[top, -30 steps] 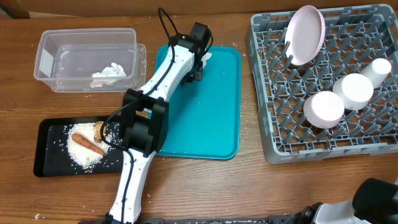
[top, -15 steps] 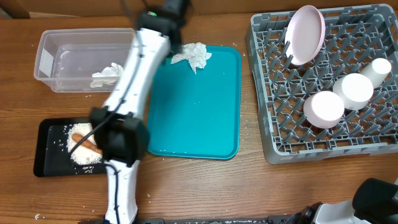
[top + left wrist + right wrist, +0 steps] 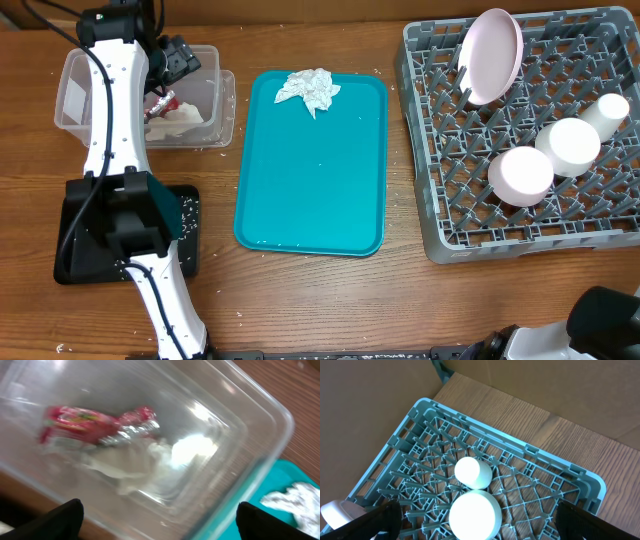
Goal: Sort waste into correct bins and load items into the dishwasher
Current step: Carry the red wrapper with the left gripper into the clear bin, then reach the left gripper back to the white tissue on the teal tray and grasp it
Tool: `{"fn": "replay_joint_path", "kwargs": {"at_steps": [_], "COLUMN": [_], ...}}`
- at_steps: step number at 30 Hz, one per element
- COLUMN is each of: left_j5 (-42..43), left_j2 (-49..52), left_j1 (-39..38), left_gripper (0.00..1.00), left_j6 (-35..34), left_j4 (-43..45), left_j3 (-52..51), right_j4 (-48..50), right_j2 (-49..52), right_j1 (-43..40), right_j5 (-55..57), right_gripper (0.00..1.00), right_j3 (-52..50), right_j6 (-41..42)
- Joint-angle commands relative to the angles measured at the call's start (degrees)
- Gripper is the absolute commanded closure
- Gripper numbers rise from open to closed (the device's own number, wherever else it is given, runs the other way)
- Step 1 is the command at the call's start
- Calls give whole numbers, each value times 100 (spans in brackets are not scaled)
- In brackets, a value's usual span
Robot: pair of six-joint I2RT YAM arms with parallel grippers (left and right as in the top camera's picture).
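Note:
My left gripper (image 3: 176, 58) hangs open over the clear tub (image 3: 72, 95); in the left wrist view its gripper (image 3: 160, 525) holds nothing. Below it in the tub lie a red-and-white wrapper (image 3: 95, 422) (image 3: 160, 103) and a white napkin (image 3: 135, 460). Another crumpled white napkin (image 3: 310, 88) (image 3: 295, 502) rests at the far end of the teal tray (image 3: 310, 180). My right gripper (image 3: 480, 525) is open above the grey dish rack (image 3: 560, 485) (image 3: 450, 235), over a white bowl (image 3: 474, 515) and a cup (image 3: 473, 471). My arm hides most of the black tray (image 3: 70, 255).
The rack holds an upright pinkish plate (image 3: 492, 55), two upturned white bowls (image 3: 525, 175) (image 3: 572, 145) and a small cup (image 3: 607, 112). Loose rice grains (image 3: 185, 210) show on the black tray's right end. Bare wooden table lies between tray and rack.
My left arm swung left from the teal tray to over the clear tub. Its jaws opened, and the red-and-white wrapper now lies in the tub. The napkin stayed on the teal tray.

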Motion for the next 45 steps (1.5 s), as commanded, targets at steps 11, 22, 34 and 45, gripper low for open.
{"fn": "replay_joint_path", "kwargs": {"at_steps": [11, 22, 34, 45], "left_j5": [957, -420, -516, -538], "left_j2": [96, 1110, 2006, 1628], "left_j1": [-1786, -2922, -2892, -2892], "left_gripper": [8, 0, 24, 96], "left_j6": [1580, 2872, 2820, 2815], "left_j4": [1027, 1770, 1895, 1554], "left_j3": [-15, -15, -15, 273], "right_j4": [22, 22, 22, 22], "right_j2": [-26, -26, -26, -26], "right_j1": [4, 4, 4, 4], "right_j5": [13, 13, 13, 13], "right_gripper": [0, 0, 0, 0], "right_j3": [22, 22, 22, 22], "right_j6": [50, 50, 50, 50]}}
